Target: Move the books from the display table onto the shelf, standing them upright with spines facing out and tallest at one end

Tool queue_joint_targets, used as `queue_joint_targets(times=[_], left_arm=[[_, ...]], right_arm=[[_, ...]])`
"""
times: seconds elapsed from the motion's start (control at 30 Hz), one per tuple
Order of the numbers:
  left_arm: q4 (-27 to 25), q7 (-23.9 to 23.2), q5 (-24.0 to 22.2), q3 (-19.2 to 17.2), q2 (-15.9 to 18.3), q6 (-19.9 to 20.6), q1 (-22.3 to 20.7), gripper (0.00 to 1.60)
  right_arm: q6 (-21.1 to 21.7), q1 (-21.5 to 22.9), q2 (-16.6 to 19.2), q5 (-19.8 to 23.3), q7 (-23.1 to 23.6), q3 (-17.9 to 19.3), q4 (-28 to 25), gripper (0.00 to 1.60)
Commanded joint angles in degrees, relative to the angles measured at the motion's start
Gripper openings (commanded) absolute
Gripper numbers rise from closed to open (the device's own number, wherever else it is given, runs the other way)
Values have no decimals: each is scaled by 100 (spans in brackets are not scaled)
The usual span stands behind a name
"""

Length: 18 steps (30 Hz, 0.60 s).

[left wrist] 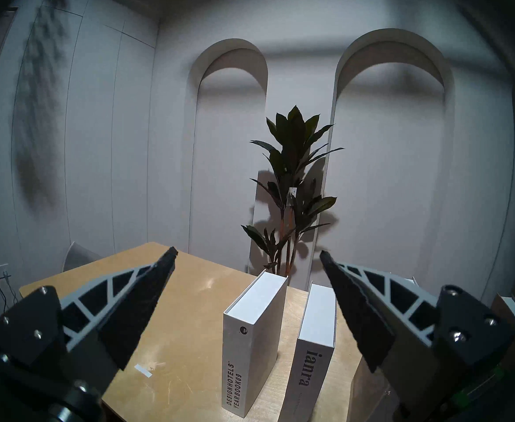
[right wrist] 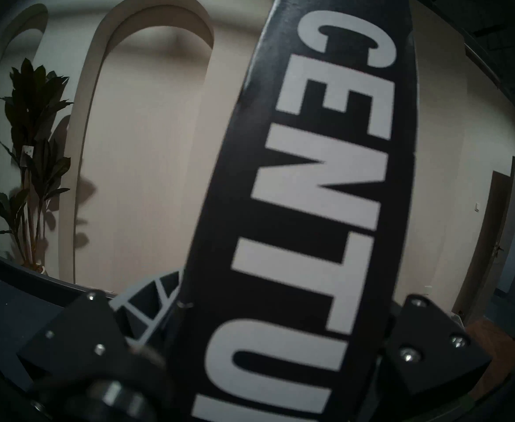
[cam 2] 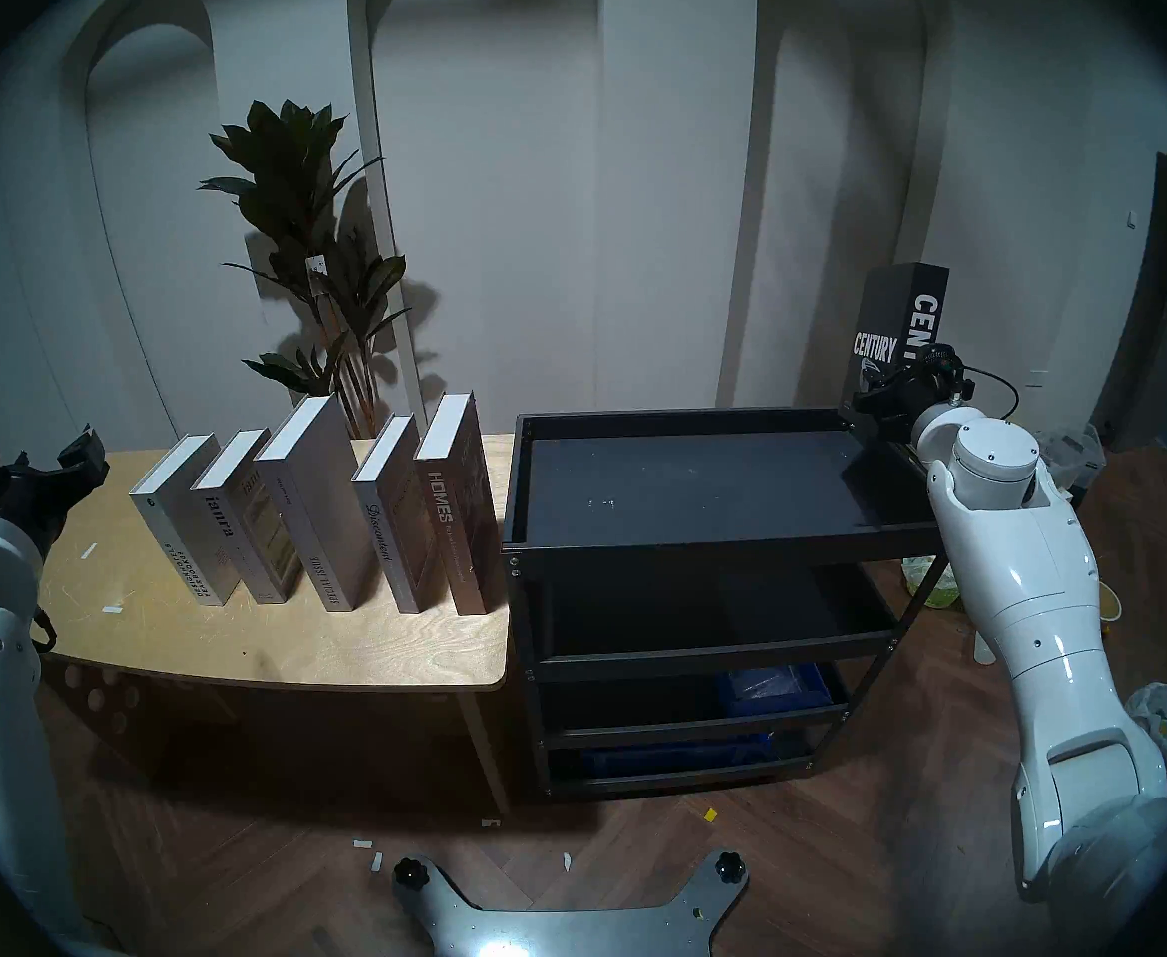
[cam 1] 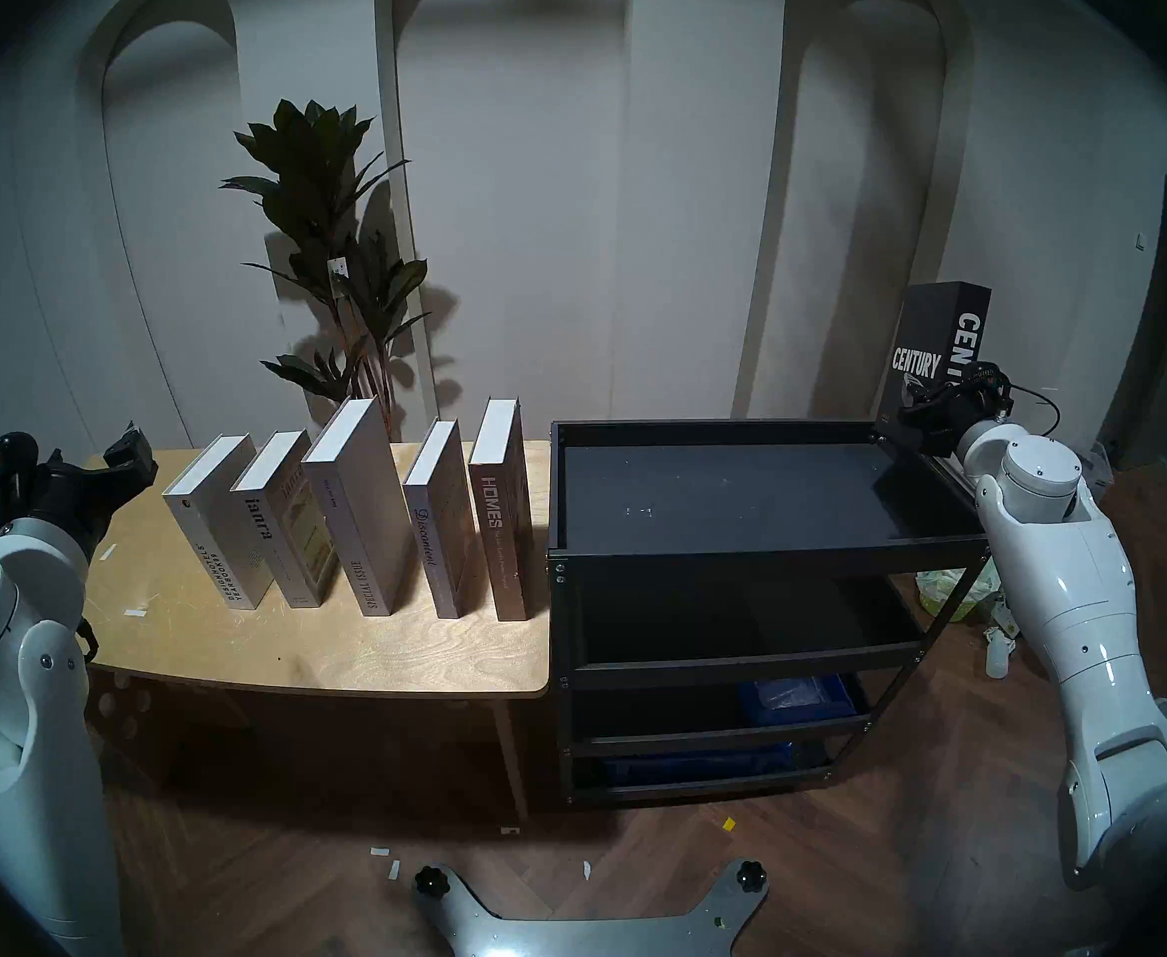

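Several grey and white books stand upright in a row on the plywood display table (cam 1: 360, 648): DESIGN HOTELS YEARBOOK (cam 1: 211, 534) (left wrist: 250, 336), ianra (cam 1: 270, 520) (left wrist: 314, 351), SPECIAL ISSUE (cam 1: 360, 507), Discontent (cam 1: 439, 527) and HOMES (cam 1: 498, 513). The black CENTURY book (cam 1: 933, 355) (right wrist: 311, 168) is held upright above the far right end of the shelf's top tray (cam 1: 760, 548). My right gripper (cam 1: 926, 410) is shut on its lower part and hides its base. At the table's left end my left gripper (cam 1: 128, 451) (left wrist: 248, 252) hangs open and holds nothing, left of the row.
A tall potted plant (cam 1: 332, 244) stands behind the table. Blue bins (cam 1: 795, 700) sit on the rack's lower tiers. Tape scraps (cam 1: 135, 612) lie on the table's left part. Bags and clutter (cam 1: 946, 589) are on the floor right of the rack.
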Motion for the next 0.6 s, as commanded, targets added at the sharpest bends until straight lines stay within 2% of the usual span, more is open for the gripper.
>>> queue_joint_targets(times=[0.0, 0.3, 0.57], left_arm=[[64, -582, 250, -9, 253, -598, 310, 160], [306, -1448, 626, -141, 256, -1436, 568, 160], [505, -1905, 815, -190, 177, -2116, 644, 160]], right_arm=[[-29, 612, 402, -127, 456, -112, 89, 0], [-383, 771, 501, -245, 985, -284, 823, 0], [-709, 866, 548, -257, 1285, -247, 1215, 0]])
